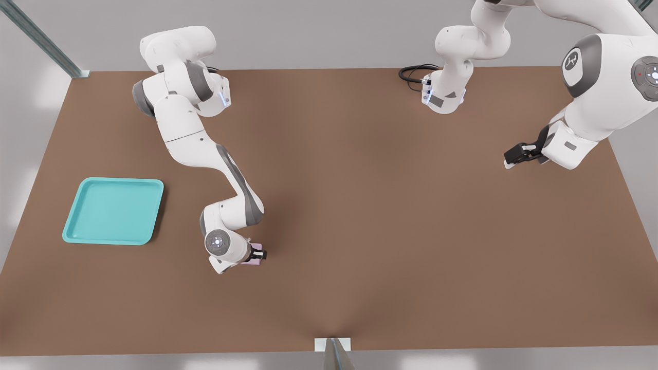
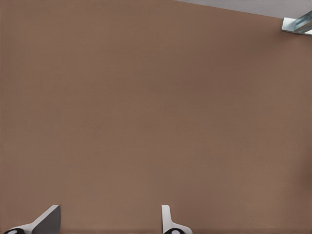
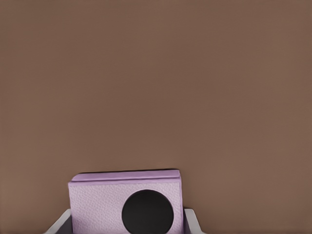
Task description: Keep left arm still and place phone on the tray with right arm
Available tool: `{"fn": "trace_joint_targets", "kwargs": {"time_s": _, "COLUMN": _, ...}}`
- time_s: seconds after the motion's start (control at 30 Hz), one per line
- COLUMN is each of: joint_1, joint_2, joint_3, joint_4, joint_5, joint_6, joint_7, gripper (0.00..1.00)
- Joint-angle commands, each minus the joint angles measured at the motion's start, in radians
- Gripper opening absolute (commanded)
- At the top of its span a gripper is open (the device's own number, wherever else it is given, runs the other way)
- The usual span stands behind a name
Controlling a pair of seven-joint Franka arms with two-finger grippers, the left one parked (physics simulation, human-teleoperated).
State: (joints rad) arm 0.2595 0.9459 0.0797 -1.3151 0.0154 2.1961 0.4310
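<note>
Tray (image 1: 114,210) sat flat on the table (image 1: 390,216), well off toward the front view's left of my pincer (image 1: 258,254), nothing in it. My pincer was down low by the table, at the end of the right arm (image 1: 205,154). Phone (image 3: 126,203) was right between my fingers (image 3: 191,219), one fingertip on each side edge, lens face toward the wrist camera. I read that as clamped on the phone, though contact itself was hard to confirm. In the front view only a lilac sliver of the phone showed under the wrist.

Step in hand, as I judged it: secure the grasp, then lift. To do it well: keep the squeeze steady, lift straight up before any sideways travel, then carry toward the tray with the phone level. Clear the raised rim, lower over the middle, release only once it rests on the floor of the tray.
</note>
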Motion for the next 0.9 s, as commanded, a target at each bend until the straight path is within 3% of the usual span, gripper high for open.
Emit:
{"fn": "trace_joint_targets", "kwargs": {"time_s": 0.0, "joint_1": 0.000, "joint_2": -0.001, "joint_3": 0.000, "joint_4": -0.001, "joint_5": -0.003, "joint_6": -0.001, "joint_7": 0.015, "gripper": 0.78}}
{"fn": "trace_joint_targets", "kwargs": {"time_s": 0.5, "joint_1": 0.004, "joint_2": -0.007, "joint_3": 0.000, "joint_4": -0.003, "joint_5": -0.005, "joint_6": -0.004, "joint_7": 0.008, "gripper": 0.75}}
{"fn": "trace_joint_targets", "kwargs": {"time_s": 0.73, "joint_1": -0.023, "joint_2": -0.102, "joint_3": -0.003, "joint_4": -0.021, "joint_5": -0.034, "joint_6": -0.113, "joint_7": 0.003, "gripper": 0.73}}
{"fn": "trace_joint_targets", "kwargs": {"time_s": 0.87, "joint_1": -0.075, "joint_2": -0.217, "joint_3": -0.002, "joint_4": -0.179, "joint_5": -0.040, "joint_6": -0.075, "joint_7": -0.017, "gripper": 0.73}}
